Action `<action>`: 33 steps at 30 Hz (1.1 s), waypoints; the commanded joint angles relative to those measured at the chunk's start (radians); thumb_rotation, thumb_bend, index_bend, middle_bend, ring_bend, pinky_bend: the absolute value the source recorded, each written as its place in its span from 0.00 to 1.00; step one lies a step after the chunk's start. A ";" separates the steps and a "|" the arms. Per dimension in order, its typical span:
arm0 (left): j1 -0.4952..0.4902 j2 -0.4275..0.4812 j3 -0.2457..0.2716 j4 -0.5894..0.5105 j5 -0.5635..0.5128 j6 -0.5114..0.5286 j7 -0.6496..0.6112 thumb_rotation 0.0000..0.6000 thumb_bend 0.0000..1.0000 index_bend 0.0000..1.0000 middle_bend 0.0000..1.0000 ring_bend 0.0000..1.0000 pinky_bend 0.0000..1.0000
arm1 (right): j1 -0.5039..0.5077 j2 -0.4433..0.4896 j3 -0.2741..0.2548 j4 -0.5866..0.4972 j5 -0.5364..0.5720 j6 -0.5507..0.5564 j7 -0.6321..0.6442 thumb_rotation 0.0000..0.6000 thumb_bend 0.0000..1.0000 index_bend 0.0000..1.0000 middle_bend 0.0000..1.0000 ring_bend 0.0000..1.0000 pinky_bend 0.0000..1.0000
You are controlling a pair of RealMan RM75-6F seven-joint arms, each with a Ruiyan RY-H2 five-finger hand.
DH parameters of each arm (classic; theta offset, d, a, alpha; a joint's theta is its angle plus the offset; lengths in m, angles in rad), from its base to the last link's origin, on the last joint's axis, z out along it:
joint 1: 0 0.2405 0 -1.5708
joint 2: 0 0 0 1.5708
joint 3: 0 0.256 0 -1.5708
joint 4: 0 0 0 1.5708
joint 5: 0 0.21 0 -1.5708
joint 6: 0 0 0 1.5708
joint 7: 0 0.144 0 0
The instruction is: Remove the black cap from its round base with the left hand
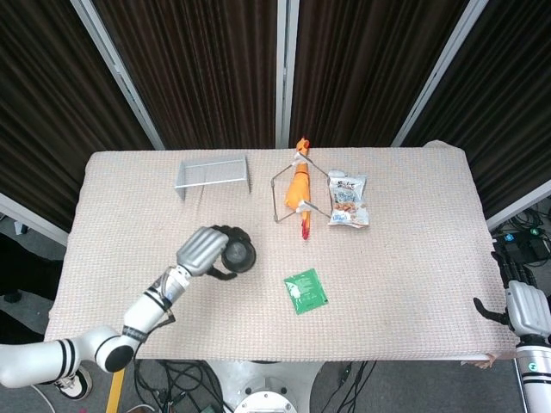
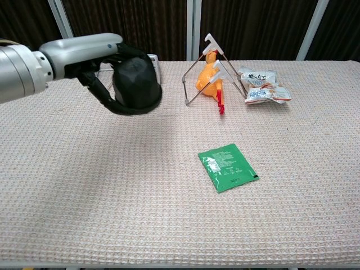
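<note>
My left hand (image 1: 203, 250) grips the black cap (image 1: 238, 255) over the table's front left. In the chest view the left hand (image 2: 93, 53) wraps the black cap (image 2: 136, 84) from the left, and the cap hangs in the air above the cloth. Its lower rim flares out wider than the top. I see no separate round base on the table. My right hand (image 1: 527, 310) stays off the table's front right corner, thumb apart, holding nothing.
A wire rack (image 1: 212, 172) stands at the back left. An orange rubber chicken (image 1: 298, 189) hangs in a wire stand at the back middle, with a snack bag (image 1: 347, 200) beside it. A green sachet (image 1: 305, 290) lies in front of the middle.
</note>
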 commanded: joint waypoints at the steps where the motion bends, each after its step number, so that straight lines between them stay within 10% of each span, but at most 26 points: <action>1: 0.014 0.009 -0.068 0.188 -0.150 0.040 -0.009 1.00 0.31 0.48 0.52 0.32 0.36 | 0.002 -0.003 0.000 0.002 0.000 -0.003 -0.002 1.00 0.20 0.00 0.01 0.00 0.00; 6: 0.018 0.048 -0.094 0.235 -0.208 0.021 -0.024 1.00 0.31 0.48 0.52 0.32 0.36 | 0.005 -0.005 0.000 -0.004 0.000 -0.007 -0.017 1.00 0.20 0.00 0.01 0.00 0.00; 16: 0.053 -0.005 0.021 0.096 -0.067 -0.001 -0.112 1.00 0.30 0.48 0.52 0.32 0.36 | 0.005 -0.003 0.001 -0.021 -0.003 0.002 -0.033 1.00 0.20 0.00 0.01 0.00 0.00; 33: 0.051 -0.268 0.078 0.502 0.011 -0.016 -0.205 1.00 0.30 0.48 0.52 0.32 0.36 | 0.001 0.039 0.027 -0.051 -0.006 0.038 -0.011 1.00 0.20 0.00 0.02 0.00 0.00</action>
